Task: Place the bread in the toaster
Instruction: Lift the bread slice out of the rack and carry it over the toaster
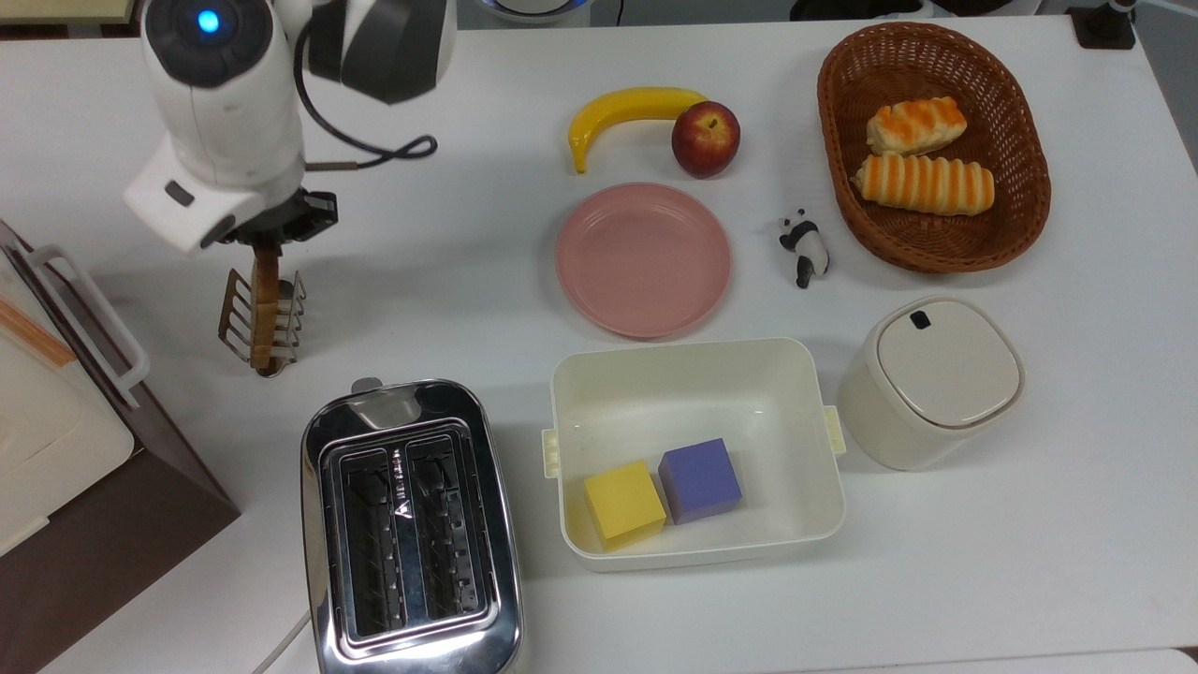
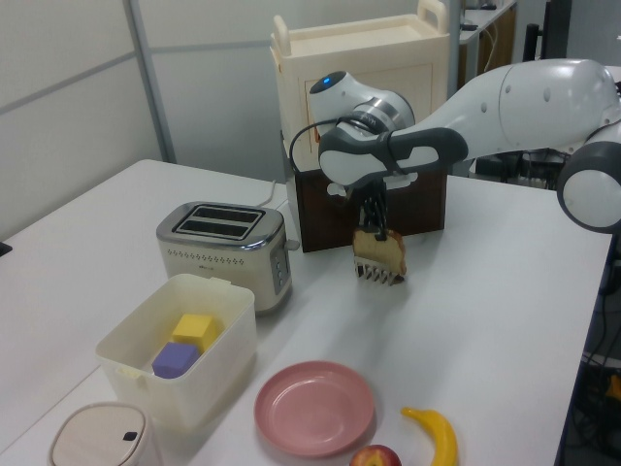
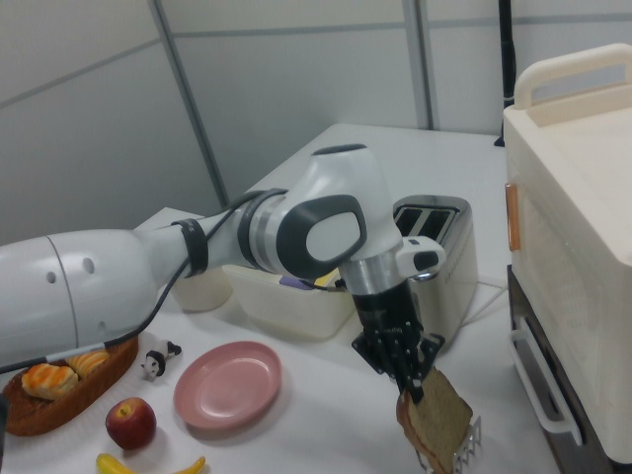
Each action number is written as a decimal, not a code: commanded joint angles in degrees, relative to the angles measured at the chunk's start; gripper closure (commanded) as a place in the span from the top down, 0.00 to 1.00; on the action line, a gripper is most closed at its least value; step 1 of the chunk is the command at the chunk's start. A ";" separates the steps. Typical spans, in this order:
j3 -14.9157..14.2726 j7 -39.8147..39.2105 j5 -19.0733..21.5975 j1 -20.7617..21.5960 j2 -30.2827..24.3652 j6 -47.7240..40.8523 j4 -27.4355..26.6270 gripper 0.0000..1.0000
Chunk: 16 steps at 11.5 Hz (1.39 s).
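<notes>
The bread [image 1: 265, 298] is a tan speckled slice with a brown crust. It stands upright and edge-on in the top view, with its lower edge among the wires of a small toast rack [image 1: 245, 318]. My gripper [image 1: 267, 241] is shut on its top edge, directly above the rack. In the left view the gripper [image 2: 377, 229] holds the bread [image 2: 380, 250] in the rack [image 2: 384, 273]. The right view shows the bread's [image 3: 441, 419] flat face below the gripper [image 3: 412, 387]. The chrome two-slot toaster [image 1: 409, 524] stands with empty slots, nearer the top view's bottom edge than the rack.
A brown-and-cream box [image 1: 56, 440] stands at the top view's left, close to the rack. To the toaster's right are a white tub [image 1: 694, 367] with two blocks, a pink plate [image 1: 643, 257], a banana [image 1: 627, 108], an apple [image 1: 706, 139], a panda figure [image 1: 804, 247], a basket [image 1: 1025, 178] and a lidded container [image 1: 927, 379].
</notes>
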 commanded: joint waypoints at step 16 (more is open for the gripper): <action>2.78 4.77 26.00 3.11 -6.36 28.71 4.96 0.03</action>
